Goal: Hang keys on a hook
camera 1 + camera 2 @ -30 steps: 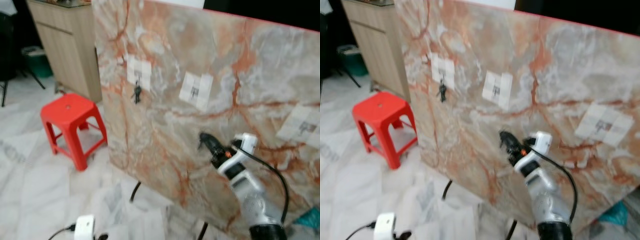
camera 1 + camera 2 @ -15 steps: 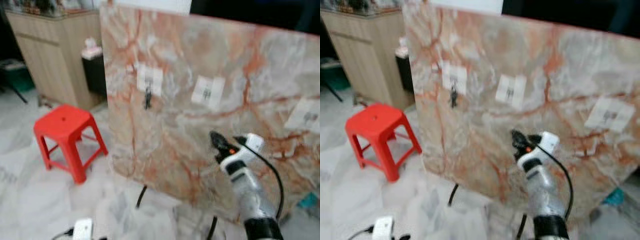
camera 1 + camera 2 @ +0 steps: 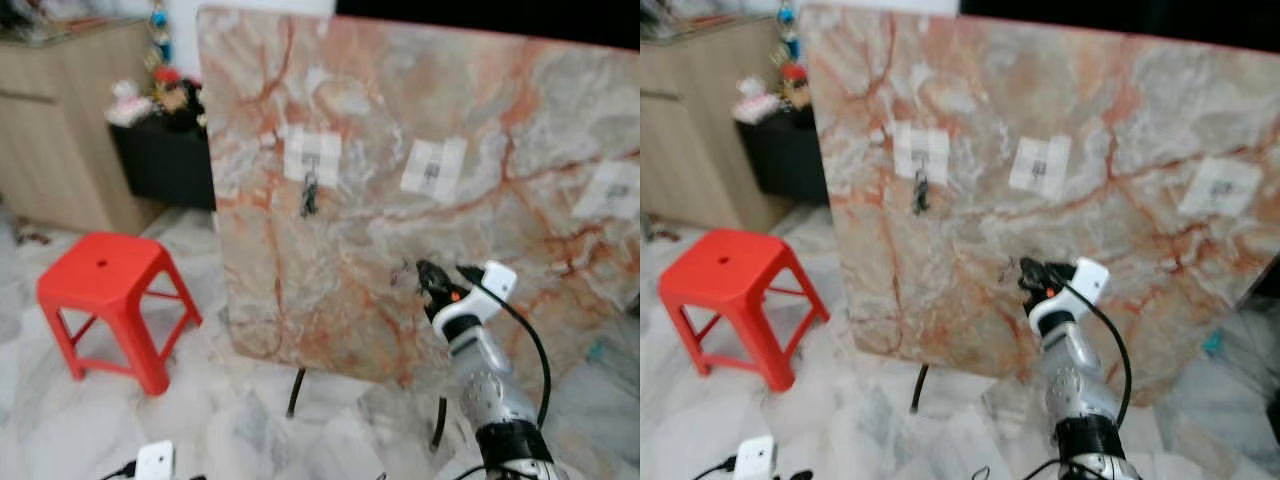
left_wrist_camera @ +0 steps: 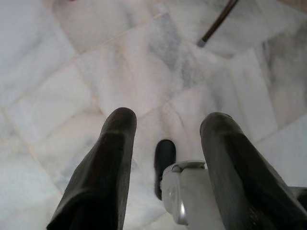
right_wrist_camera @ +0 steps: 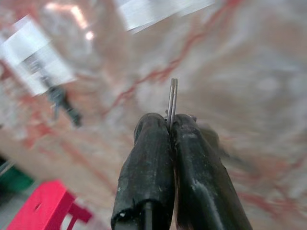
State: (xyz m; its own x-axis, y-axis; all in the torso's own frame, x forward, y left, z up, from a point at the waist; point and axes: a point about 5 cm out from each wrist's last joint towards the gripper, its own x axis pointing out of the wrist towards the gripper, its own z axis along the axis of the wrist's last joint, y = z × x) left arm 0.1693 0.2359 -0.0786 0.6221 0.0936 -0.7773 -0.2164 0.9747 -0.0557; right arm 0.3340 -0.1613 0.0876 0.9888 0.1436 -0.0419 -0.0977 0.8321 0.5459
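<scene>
Pinched tight on the thin key ring (image 5: pixel 172 98), the right gripper (image 5: pixel 170 125) holds the keys up before the marble board (image 3: pixel 500 120). Over the last second the view has swung and drawn back a little; the middle hook (image 3: pixel 431 172) now sits above the gripper, so a lift should reach it. Another key set (image 3: pixel 309 195) hangs on the left hook. The left gripper (image 4: pixel 165 127) hangs spread over the floor (image 4: pixel 72 72).

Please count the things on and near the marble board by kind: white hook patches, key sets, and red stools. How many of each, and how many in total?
White hook patches: 3
Key sets: 2, one hanging on the first patch, one pinched in the right gripper
Red stools: 1
Total: 6
</scene>
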